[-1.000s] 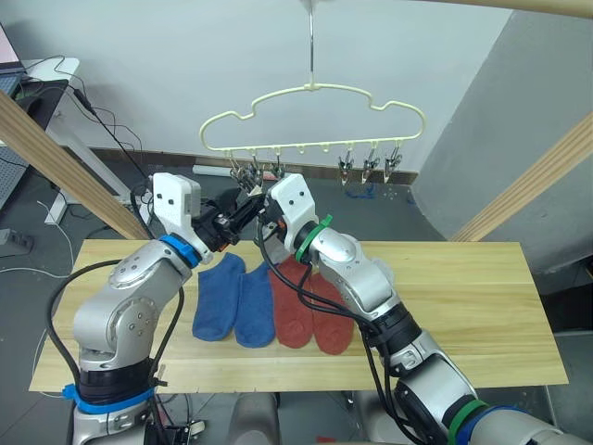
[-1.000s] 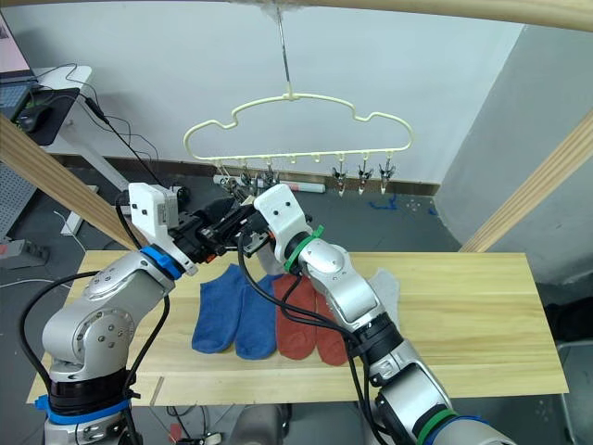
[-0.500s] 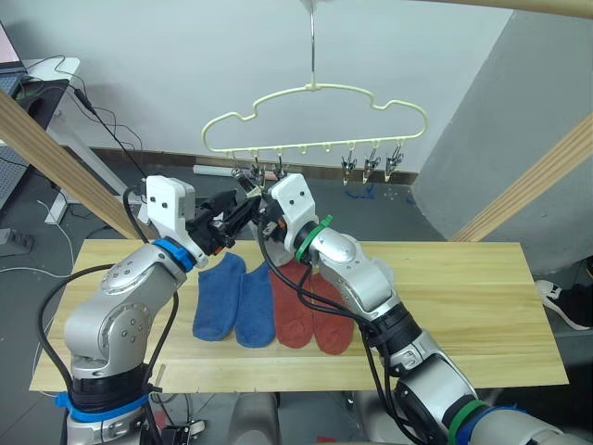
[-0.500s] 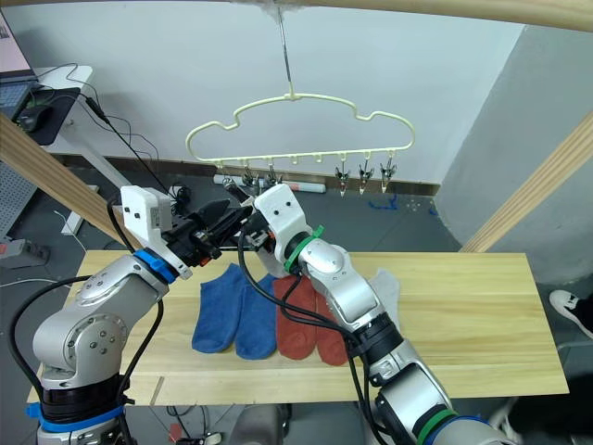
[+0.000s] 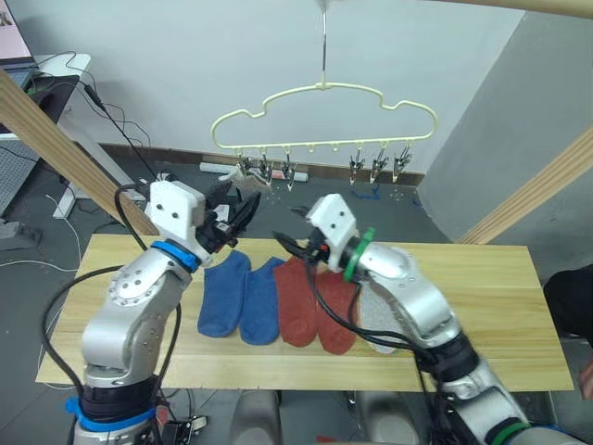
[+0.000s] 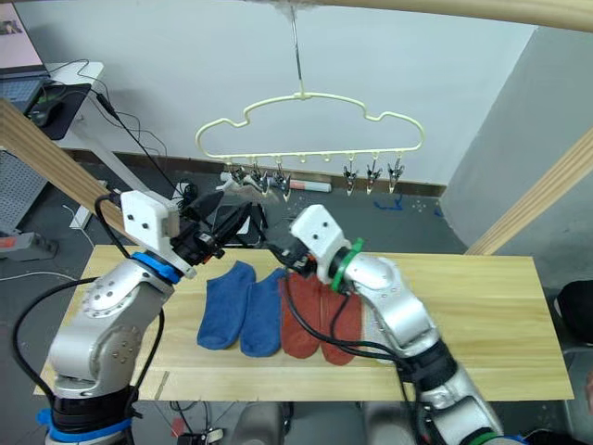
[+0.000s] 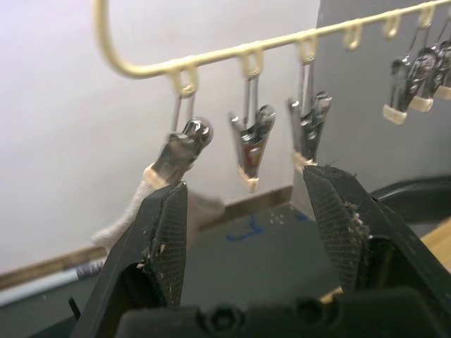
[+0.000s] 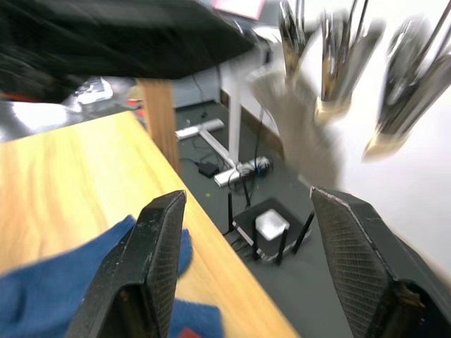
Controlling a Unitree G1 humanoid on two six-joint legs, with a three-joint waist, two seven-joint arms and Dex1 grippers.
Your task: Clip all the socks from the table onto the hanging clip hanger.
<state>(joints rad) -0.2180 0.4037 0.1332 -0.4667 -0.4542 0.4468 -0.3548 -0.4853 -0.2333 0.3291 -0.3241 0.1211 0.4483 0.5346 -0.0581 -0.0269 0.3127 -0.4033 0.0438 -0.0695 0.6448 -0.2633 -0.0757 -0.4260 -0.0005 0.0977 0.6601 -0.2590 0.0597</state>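
Left wrist view: your left gripper (image 7: 246, 211) is spread, empty, under the hanger (image 5: 324, 116) clips; one grey sock (image 7: 151, 208) is clipped. Right gripper (image 8: 243, 246) gapes empty. Five socks (image 5: 278, 297) lie on the table (image 5: 482, 306).

A plain white wall (image 5: 167, 65) stands behind, meeting a grey wall (image 5: 519, 102) on the right. The floor (image 5: 56, 185) is dark grey, with black cables (image 5: 111, 120) trailing over it. A white desk (image 5: 56, 69) sits at the far left. Slanting wooden poles (image 5: 65, 153) frame both sides.
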